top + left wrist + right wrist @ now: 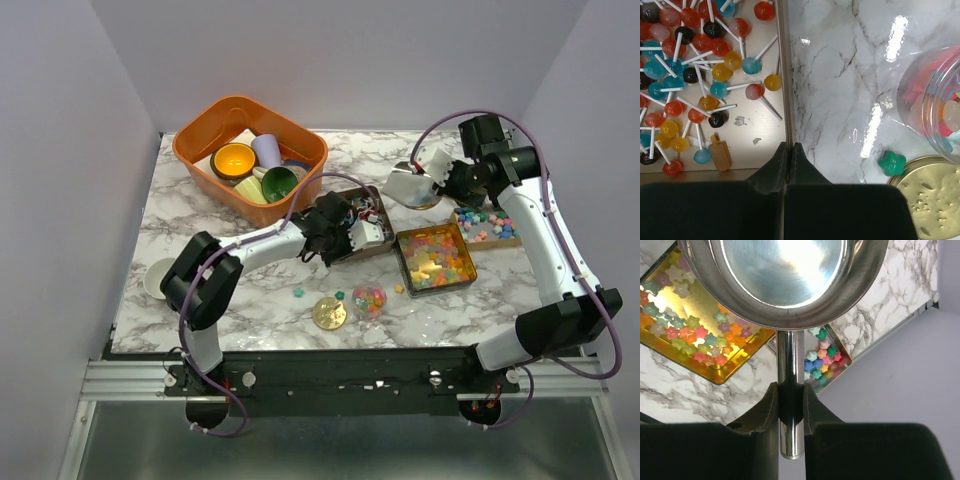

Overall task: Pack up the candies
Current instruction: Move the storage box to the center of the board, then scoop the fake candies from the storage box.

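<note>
Star-shaped candies (435,256) fill a gold tin, and more lie in a second tin (487,224) to its right; both tins show under the scoop in the right wrist view. A third tin holds lollipops (685,65). A small clear jar (935,100) with candies stands by a gold lid (935,200), and a loose green candy (891,163) lies beside them. My left gripper (790,146) is shut on the lollipop tin's front wall. My right gripper (790,387) is shut on the handle of a steel scoop (785,275), held up above the tins.
An orange basket (200,150) with coloured cups and bowls stands at the back left. A white bowl (158,277) sits at the table's left edge. A few loose candies (298,292) lie on the marble near the gold lid (329,313).
</note>
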`<control>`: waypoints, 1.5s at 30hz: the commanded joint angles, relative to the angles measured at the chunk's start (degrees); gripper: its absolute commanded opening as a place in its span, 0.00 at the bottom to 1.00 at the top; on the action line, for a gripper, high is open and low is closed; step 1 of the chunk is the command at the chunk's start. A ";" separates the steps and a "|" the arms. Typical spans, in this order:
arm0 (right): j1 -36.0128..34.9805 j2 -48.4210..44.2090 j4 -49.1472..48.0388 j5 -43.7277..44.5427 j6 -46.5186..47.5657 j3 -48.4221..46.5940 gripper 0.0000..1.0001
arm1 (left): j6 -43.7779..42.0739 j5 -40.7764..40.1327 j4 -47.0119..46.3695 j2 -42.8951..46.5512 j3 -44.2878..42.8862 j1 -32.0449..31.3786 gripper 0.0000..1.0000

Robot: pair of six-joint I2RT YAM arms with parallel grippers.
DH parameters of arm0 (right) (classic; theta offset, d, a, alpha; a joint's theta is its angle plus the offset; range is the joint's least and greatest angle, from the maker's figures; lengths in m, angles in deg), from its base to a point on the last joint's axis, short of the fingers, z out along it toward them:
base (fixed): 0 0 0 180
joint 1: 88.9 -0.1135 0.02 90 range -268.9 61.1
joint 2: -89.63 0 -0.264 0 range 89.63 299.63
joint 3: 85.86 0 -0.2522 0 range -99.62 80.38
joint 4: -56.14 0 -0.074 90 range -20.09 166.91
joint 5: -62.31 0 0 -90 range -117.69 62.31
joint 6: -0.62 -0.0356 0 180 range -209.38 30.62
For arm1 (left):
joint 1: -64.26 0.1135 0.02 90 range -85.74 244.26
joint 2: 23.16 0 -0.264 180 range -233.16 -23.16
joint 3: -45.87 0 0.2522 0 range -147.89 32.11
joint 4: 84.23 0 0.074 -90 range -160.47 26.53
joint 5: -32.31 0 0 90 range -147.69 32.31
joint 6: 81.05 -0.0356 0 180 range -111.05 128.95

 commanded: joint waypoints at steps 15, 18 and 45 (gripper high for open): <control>0.01 5.71 -1.36 2.75 7.26 -8.43 0.01 | -5.11 -1.37 -2.49 3.37 0.37 -4.08 0.18; 0.01 7.55 -0.92 2.22 7.18 -10.53 0.01 | -4.49 -1.64 -2.41 4.08 -0.51 -4.09 0.20; -9.48 14.93 -3.56 10.65 51.45 -11.06 0.01 | 45.86 0.03 -14.26 33.97 27.34 11.56 0.79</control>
